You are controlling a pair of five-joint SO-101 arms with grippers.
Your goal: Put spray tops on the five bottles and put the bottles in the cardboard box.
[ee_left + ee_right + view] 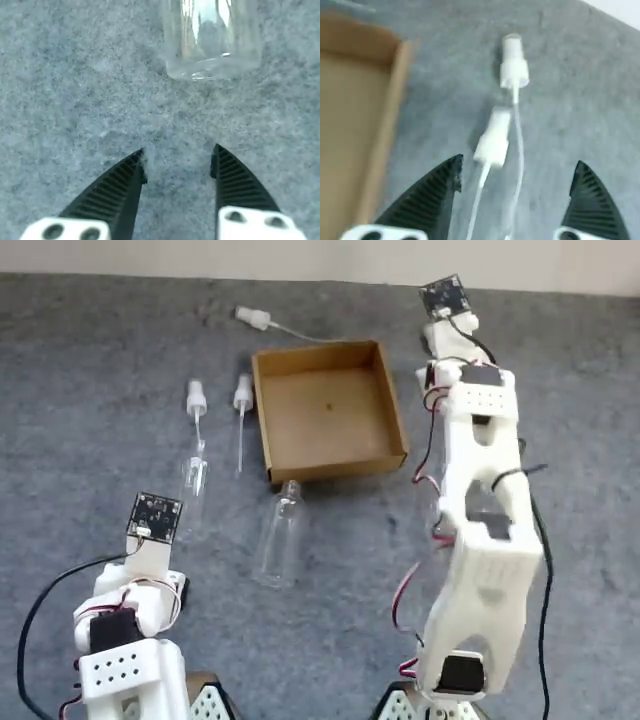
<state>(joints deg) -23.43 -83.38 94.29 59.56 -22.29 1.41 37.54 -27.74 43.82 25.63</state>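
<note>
Spray tops [492,137] ahead of right tool [518,162]

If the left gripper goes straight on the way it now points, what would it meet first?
Most likely the bare grey carpet just beneath its fingertips; the clear plastic bottle lies farther ahead, though depth is unclear.

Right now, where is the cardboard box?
In the high view the cardboard box sits centrally, toward the far side, with a clear bottle lying by its near wall.
</note>
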